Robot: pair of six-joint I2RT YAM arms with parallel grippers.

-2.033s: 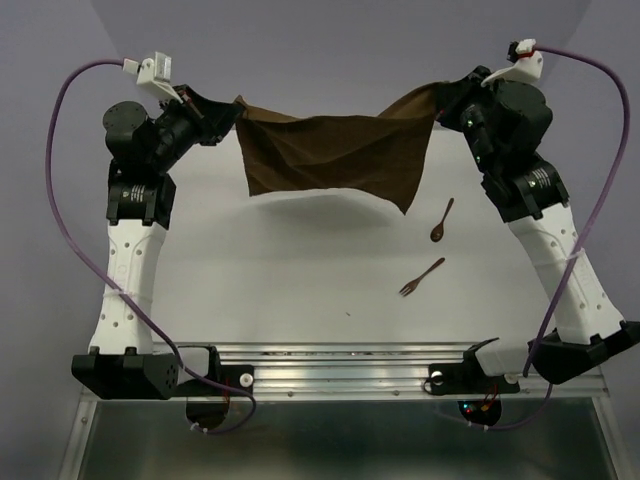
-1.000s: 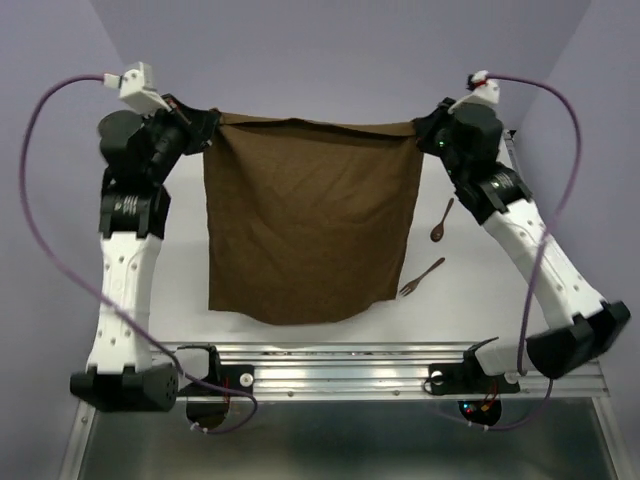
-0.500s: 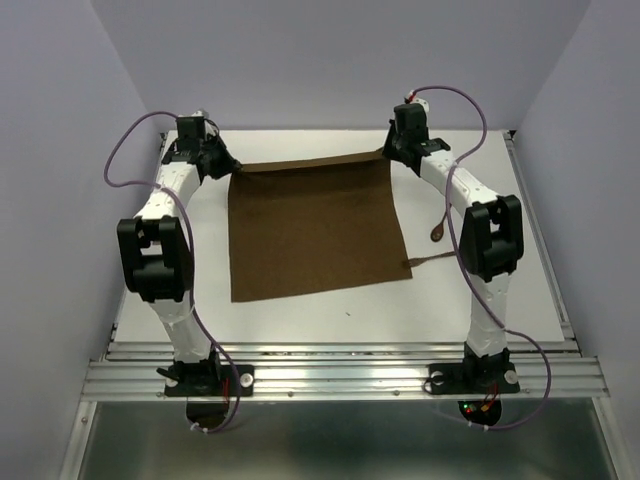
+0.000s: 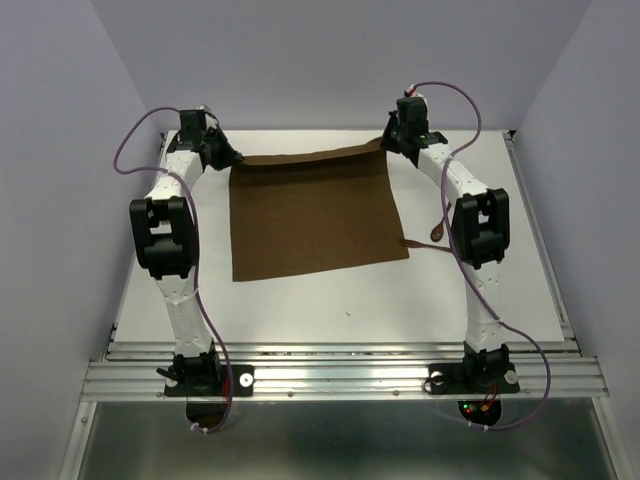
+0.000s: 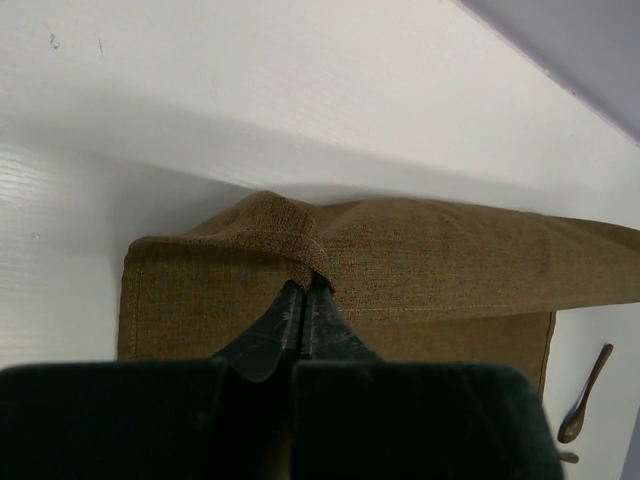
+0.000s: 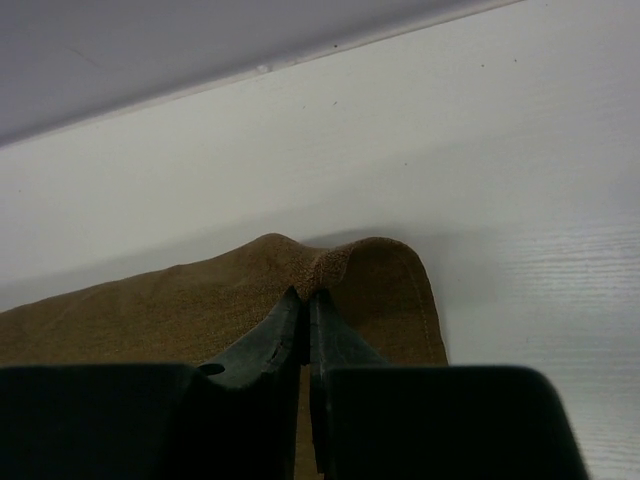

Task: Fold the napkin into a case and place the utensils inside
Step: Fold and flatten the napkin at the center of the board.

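Fork (image 4: 418,243) was mostly hidden by the right arm (image 4: 478,225). Napkin (image 4: 315,215) was spread flat, with its far corners clamped by the left gripper (image 5: 305,290) and right gripper (image 6: 305,298).

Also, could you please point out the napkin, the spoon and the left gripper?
napkin (image 4: 315,215): top external view, middle of the cloth.
spoon (image 5: 572,424): left wrist view, its bowl.
left gripper (image 5: 305,292): left wrist view, between fingertips pinching the napkin.

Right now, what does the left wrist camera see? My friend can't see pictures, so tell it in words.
The left gripper is shut on a bunched corner of the brown napkin, which stretches away over the white table. A small brown spoon lies on the table beyond it, at lower right.
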